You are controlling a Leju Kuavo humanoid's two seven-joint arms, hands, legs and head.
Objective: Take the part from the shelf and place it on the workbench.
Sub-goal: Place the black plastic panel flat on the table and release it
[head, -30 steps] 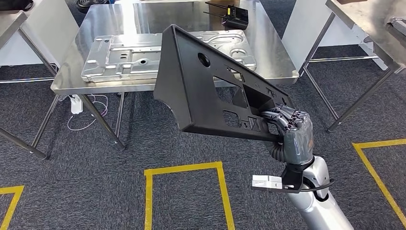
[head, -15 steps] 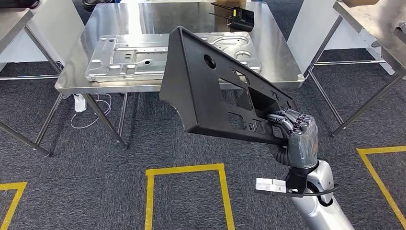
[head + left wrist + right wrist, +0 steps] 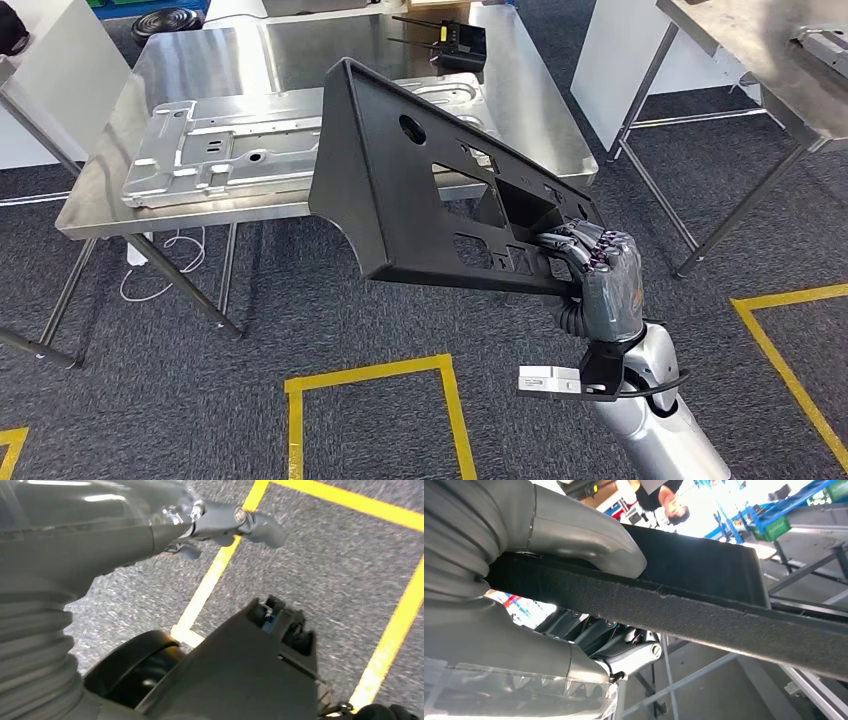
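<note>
The right hand (image 3: 600,275) grips the black part (image 3: 420,190) in front of the workbench (image 3: 540,100).

Black cutout-pierced part (image 3: 420,190) held tilted in air before the steel workbench (image 3: 540,110).

No legible text, label, brand, number or sign on anything.

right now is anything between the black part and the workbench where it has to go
The right hand holds the black part in the air before the workbench. A silver metal panel covers much of the near side, and a black device lies at the far edge.
</note>
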